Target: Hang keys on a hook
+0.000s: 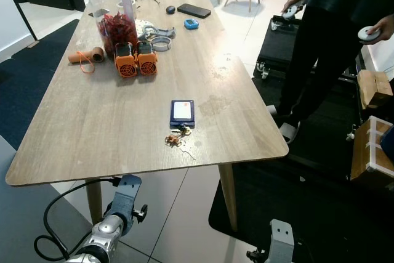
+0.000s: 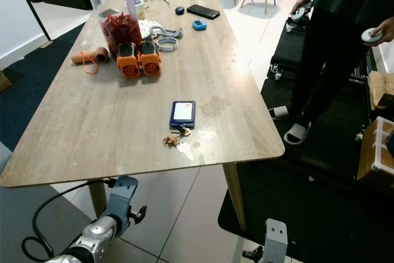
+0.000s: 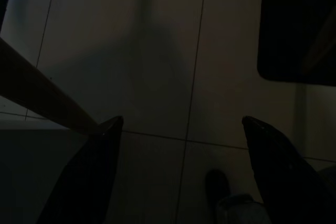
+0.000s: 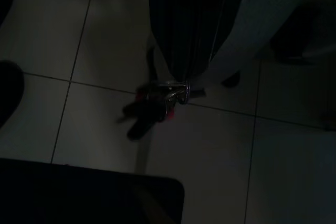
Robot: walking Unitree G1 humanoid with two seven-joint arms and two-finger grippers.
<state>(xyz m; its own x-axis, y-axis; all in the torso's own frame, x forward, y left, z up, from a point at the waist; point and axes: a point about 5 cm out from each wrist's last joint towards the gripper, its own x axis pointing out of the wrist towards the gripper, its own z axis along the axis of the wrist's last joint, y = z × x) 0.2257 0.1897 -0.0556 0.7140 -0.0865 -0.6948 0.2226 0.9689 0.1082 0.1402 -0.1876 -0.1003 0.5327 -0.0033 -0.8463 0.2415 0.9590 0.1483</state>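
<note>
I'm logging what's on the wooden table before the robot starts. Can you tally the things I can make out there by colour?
Orange: 2, the pair of orange devices
Blue: 2, the card holder and the small blue gadget
Black: 2, the phone and the mouse
Red-lidded: 1, the jar
Brass-coloured: 1, the keys
Brown: 1, the cardboard roll
Others: 3, the glasses, the grey ring and the white-and-grey item by the jar
Total: at least 12

small key bunch (image 1: 177, 138) with blue card tag (image 1: 182, 113), flat near table's (image 1: 74, 127) front edge.
</note>
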